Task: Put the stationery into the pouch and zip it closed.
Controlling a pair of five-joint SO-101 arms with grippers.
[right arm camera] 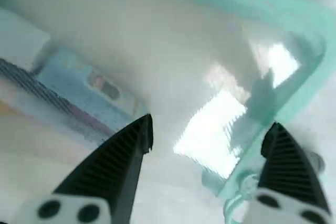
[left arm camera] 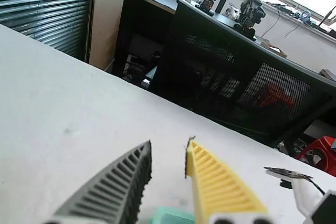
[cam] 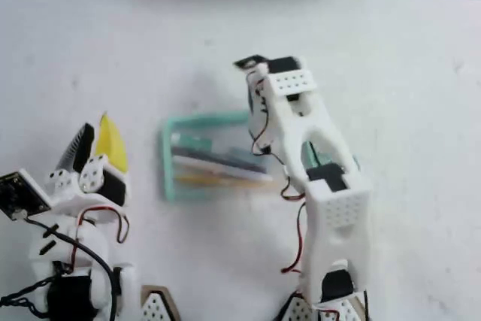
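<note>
The pouch (cam: 197,186) is a clear sleeve with a teal border, lying flat mid-table. Stationery (cam: 218,165), several flat items, is inside it. My right arm (cam: 316,155) stands over the pouch's right end. In the right wrist view my right gripper (right arm camera: 210,129) is open just above the clear pouch face (right arm camera: 220,77), near the teal edge (right arm camera: 296,72). A blue-labelled item (right arm camera: 89,85) shows through the plastic. My left gripper (cam: 94,137), with one black and one yellow finger, is open left of the pouch and holds nothing. The left wrist view catches a teal corner (left arm camera: 170,217).
The white table (cam: 391,50) has free room all around the pouch. Its far edge runs along the top of the high view. Beyond it, in the left wrist view, is a dark mesh desk (left arm camera: 236,87).
</note>
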